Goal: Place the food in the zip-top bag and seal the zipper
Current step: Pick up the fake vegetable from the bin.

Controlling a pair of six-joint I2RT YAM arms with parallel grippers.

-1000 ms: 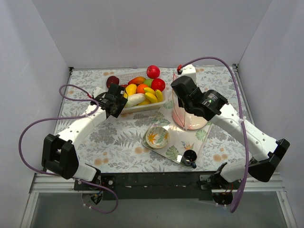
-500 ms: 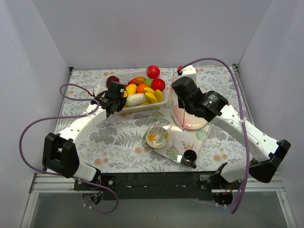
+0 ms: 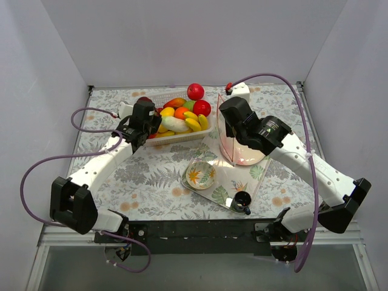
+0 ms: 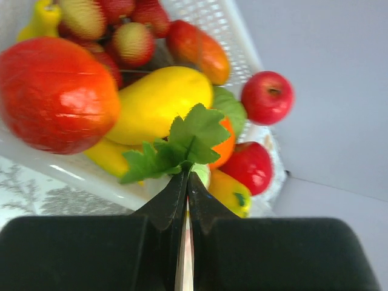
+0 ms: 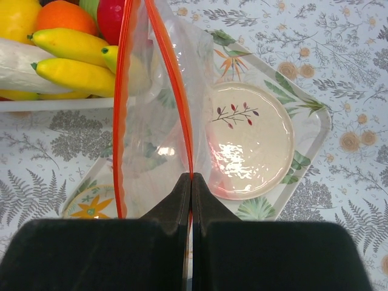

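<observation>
White arm links, black joints, purple cables

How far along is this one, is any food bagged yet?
Done: the right gripper is shut on the zipper, holding the zip-top bag upright with its mouth open. In hand: the left gripper is shut on a green leaf of one piece in the white basket. Left: the food lies in the basket, none shows inside the bag, and the zipper is unsealed.

I saw the glossy toy fruits (image 3: 180, 112) heaped in the white basket (image 3: 182, 139); beside it the clear zip-top bag (image 5: 151, 139) stood upright, its red-orange zipper (image 5: 119, 121) open.
</observation>
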